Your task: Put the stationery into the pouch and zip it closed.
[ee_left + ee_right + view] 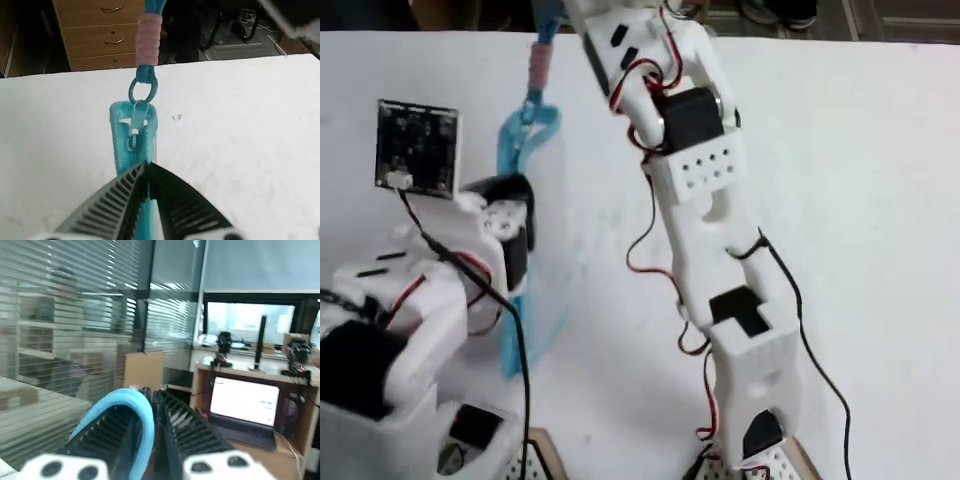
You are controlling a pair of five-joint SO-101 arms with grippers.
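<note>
Pinching pouch [120, 145] tightly, left gripper [148, 169]

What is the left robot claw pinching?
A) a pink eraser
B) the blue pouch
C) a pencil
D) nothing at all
B: in the left wrist view the left gripper is shut on the edge of the blue pouch, close to the zipper pull.

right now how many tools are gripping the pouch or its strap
2: the left tool is shut on the pouch below the zipper; the right tool is shut on the strap.
</note>
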